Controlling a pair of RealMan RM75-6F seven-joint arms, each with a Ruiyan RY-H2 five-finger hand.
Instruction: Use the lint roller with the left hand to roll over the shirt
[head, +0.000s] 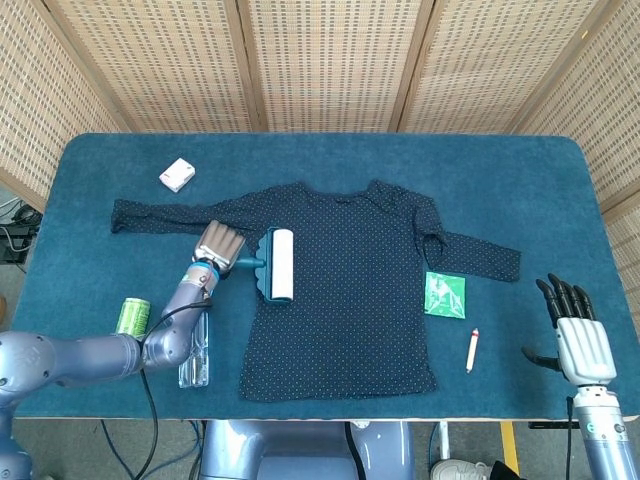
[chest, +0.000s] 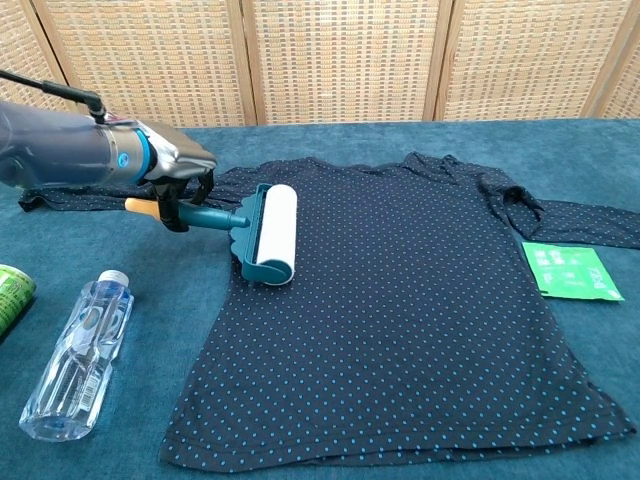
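Observation:
A dark navy dotted shirt (head: 350, 290) (chest: 400, 300) lies flat on the blue table, sleeves spread. My left hand (head: 218, 245) (chest: 180, 175) grips the teal handle of the lint roller (head: 279, 264) (chest: 272, 233). Its white roll rests on the shirt's left side, just inside the edge below the sleeve. My right hand (head: 580, 335) shows only in the head view, at the table's front right corner, fingers apart and holding nothing.
A clear water bottle (head: 194, 350) (chest: 78, 357) and a green can (head: 131, 316) (chest: 12, 293) lie front left. A white box (head: 177, 174) sits at the back left. A green packet (head: 445, 295) (chest: 572, 270) and a small pen (head: 472, 349) lie right of the shirt.

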